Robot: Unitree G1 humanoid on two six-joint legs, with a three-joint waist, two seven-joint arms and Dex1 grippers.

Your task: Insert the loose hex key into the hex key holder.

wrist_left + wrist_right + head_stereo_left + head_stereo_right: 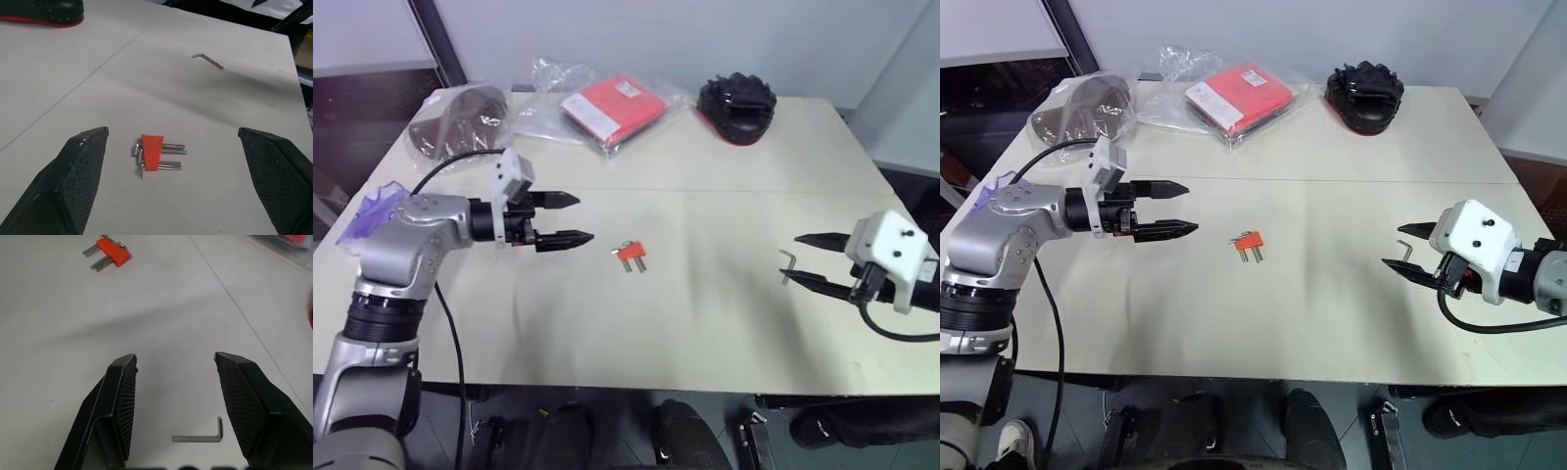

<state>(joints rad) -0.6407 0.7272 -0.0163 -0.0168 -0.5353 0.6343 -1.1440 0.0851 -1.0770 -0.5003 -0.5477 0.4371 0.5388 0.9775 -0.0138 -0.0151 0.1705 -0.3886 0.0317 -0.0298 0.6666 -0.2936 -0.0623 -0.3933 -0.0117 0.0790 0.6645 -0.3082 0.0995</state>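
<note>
The hex key holder [630, 253], a small orange-red block with short grey keys sticking out, lies on the cream table [705, 323] near its middle. My left gripper [573, 218] hovers just left of it, open wide and pointing at it; the left wrist view has the holder [152, 152] between its fingers [83, 166]. The loose hex key [787, 260], a thin grey L-shaped rod, lies flat on the table to the right. My right gripper [795, 258] is part open and hovers above the key [200, 434], not gripping it.
At the table's back lie a flat red packet in clear plastic [612, 108], a black object with a red base [736, 106] and a dark item in a plastic bag [460, 117]. A purple thing [372, 211] sits at the left edge.
</note>
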